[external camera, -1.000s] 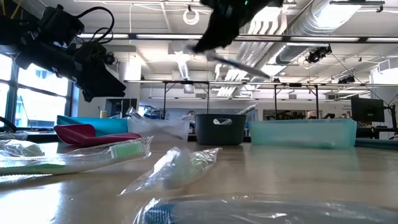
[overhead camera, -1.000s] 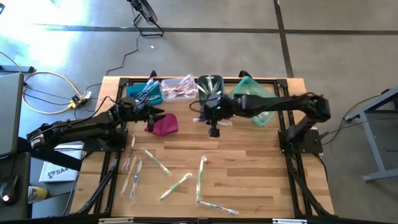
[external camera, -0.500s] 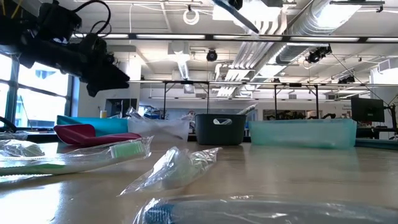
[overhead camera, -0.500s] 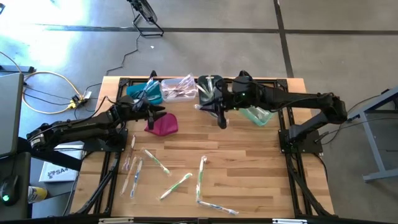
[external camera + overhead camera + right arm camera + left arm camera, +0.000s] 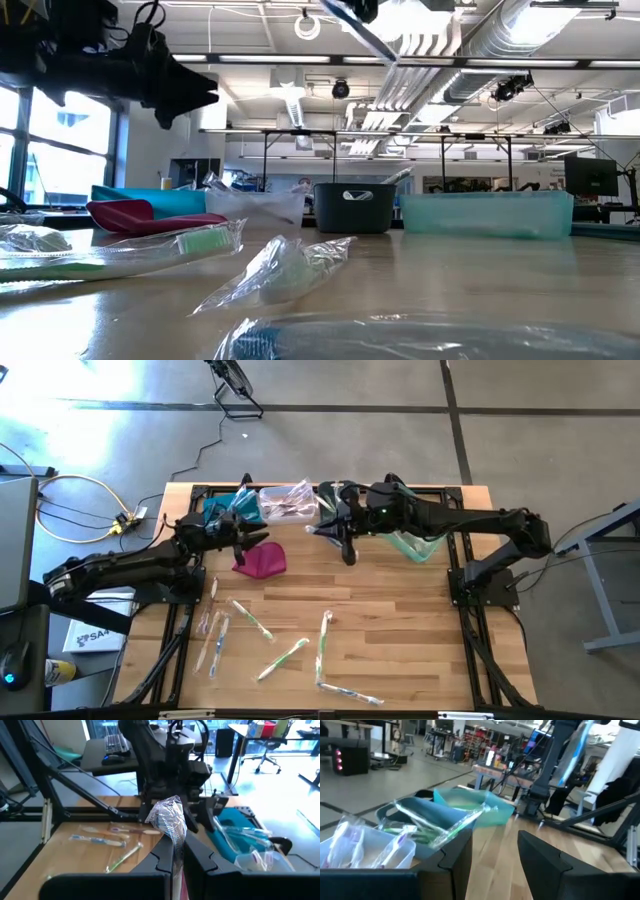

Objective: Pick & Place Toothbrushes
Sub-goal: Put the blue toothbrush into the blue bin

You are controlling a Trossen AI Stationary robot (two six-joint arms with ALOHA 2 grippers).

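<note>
Toothbrush (image 5: 169,822) in crinkly clear wrap sits pinched between the closed fingers of the right gripper (image 5: 335,537), raised above the back bins (image 5: 283,503). It looks light and thin, with slippery film, so a mid-handle pinch seems safest. More toothbrushes (image 5: 283,658) lie scattered on the table (image 5: 400,650). The left gripper (image 5: 240,537) hovers open near the pink pouch (image 5: 262,561).

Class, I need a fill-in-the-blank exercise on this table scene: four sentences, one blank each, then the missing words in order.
1. The right pincer is shut on a wrapped ____.
2. The left pincer is open and holds ____.
3. The magenta pouch lies nearest the ____ arm.
4. The row of bins stands along the table's ____ edge.

Missing words: toothbrush; nothing; left; far
</note>
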